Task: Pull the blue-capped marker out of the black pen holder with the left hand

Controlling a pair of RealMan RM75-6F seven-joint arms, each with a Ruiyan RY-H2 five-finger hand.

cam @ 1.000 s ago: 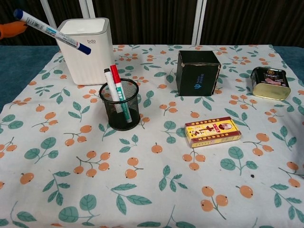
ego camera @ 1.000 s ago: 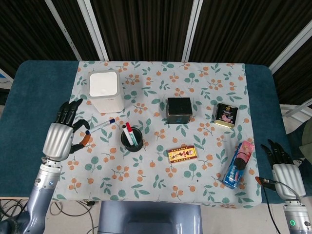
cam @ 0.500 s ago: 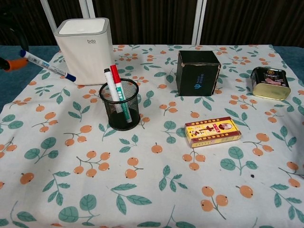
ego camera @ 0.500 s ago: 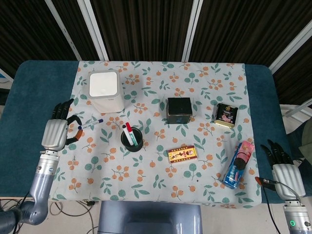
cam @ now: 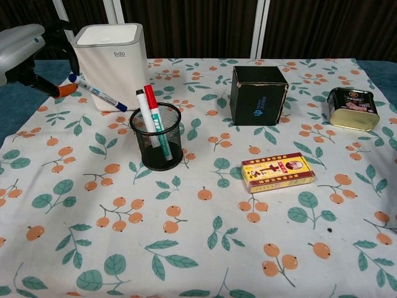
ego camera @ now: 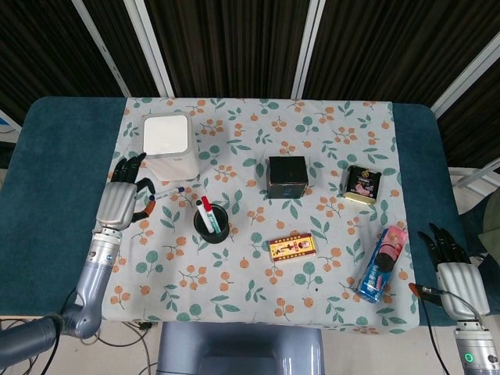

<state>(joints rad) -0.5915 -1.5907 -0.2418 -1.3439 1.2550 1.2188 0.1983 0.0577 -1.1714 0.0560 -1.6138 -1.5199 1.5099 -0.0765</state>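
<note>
Left hand (ego camera: 123, 205) holds blue-capped marker (cam: 99, 93) w/ fingers (ego camera: 144, 208), clear of pen holder (cam: 157, 144)

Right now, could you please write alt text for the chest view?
The left hand holds a blue-capped marker beside a white box, clear of the black pen holder, which keeps a red-capped marker.

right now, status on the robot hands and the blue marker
Left robot hand holds blue-capped marker, clear of black pen holder. Right robot hand idle, open at table edge. White box close behind marker.
</note>
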